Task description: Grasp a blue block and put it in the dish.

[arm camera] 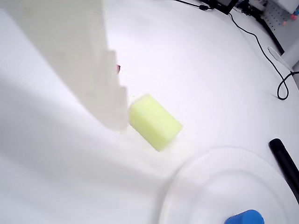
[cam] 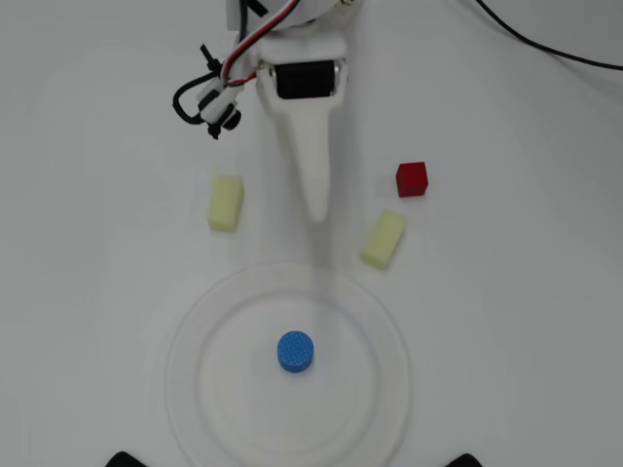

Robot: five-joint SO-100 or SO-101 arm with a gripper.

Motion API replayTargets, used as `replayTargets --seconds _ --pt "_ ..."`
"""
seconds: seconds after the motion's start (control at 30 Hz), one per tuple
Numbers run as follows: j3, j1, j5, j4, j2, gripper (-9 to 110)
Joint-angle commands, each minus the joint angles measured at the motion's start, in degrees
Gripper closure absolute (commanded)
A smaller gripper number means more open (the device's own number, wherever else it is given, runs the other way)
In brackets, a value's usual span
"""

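The blue block [cam: 295, 351], a short bright blue cylinder, lies near the middle of the white dish [cam: 187, 336] in the overhead view. In the wrist view the blue block [arm camera: 245, 218] shows at the bottom edge, inside the dish [arm camera: 210, 153]. My white gripper [cam: 317, 209] points toward the dish. Its tip is above the bare table just behind the dish's far rim, apart from the block. The jaws are wide open with nothing in them. In the wrist view one finger [arm camera: 114, 107] fills the upper left.
Two pale yellow blocks [cam: 226, 202] [cam: 384, 238] lie either side of the gripper; one shows in the wrist view [arm camera: 154, 121]. A red cube [cam: 412, 179] sits at the right. A black cable [cam: 545, 44] crosses the top right. Black stubs [cam: 125, 459] mark the front edge.
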Motion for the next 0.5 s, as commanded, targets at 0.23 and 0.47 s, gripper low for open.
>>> replayTargets --seconds 0.23,0.47 --pt "29.7 0.9 -0.9 -4.0 29.0 48" --pt "47.7 0.3 0.2 -4.9 48.5 51"
